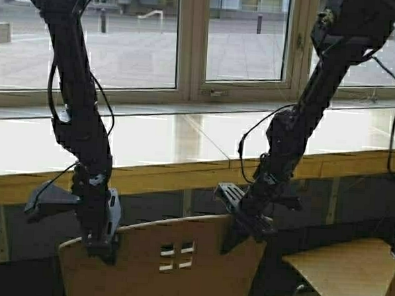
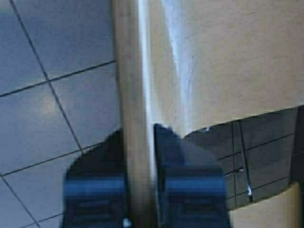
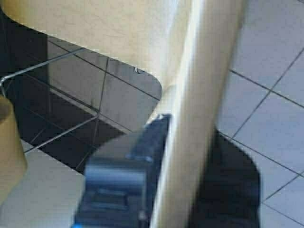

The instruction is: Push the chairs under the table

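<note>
Claws, left (image 1: pixel 101 246) and right (image 1: pixel 235 241), clamp chair backrest (image 1: pixel 162 259).

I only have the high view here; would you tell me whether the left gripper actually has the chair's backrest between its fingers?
Observer: Yes. In the left wrist view the left gripper has the top edge of the chair sandwiched between its two fingers.
Operator: Thank you. And the right one?
Observer: The right gripper straddles the same edge: one finger on the seat side, the other behind the backrest.
Operator: What lies beneath the chair?
Observer: Grey floor tiles.
</note>
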{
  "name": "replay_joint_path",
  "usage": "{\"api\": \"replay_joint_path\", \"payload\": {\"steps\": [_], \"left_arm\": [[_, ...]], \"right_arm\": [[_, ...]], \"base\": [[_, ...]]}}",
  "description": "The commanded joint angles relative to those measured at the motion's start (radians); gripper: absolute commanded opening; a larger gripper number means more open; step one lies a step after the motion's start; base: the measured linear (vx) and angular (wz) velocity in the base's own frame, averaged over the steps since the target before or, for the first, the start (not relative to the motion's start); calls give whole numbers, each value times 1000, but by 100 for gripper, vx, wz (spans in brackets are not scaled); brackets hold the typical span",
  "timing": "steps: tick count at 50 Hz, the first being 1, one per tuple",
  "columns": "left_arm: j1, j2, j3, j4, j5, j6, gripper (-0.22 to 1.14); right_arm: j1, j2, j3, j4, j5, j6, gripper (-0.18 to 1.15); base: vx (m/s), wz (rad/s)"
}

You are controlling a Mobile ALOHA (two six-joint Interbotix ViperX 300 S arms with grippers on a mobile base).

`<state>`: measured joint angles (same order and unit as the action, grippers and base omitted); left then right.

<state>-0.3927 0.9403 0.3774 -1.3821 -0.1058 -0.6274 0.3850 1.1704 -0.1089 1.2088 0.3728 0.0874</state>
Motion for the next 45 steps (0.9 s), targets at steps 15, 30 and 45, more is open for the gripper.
{"api": "replay_joint_path", "payload": {"steps": [15,30,45], "left_arm": [[12,49,-92,25,-12,132,3],[14,52,-117,28,-12,181,3],[37,67,-135,29,-12,183,3]], "right_arm": [[-2,61,-17,-29,-8,-58,4],[-9,67,-2,-26,-14,-58,4],[-11,74,-20,-26,-14,-57,4]], "base": [[18,10],[18,13],[18,5]]}}
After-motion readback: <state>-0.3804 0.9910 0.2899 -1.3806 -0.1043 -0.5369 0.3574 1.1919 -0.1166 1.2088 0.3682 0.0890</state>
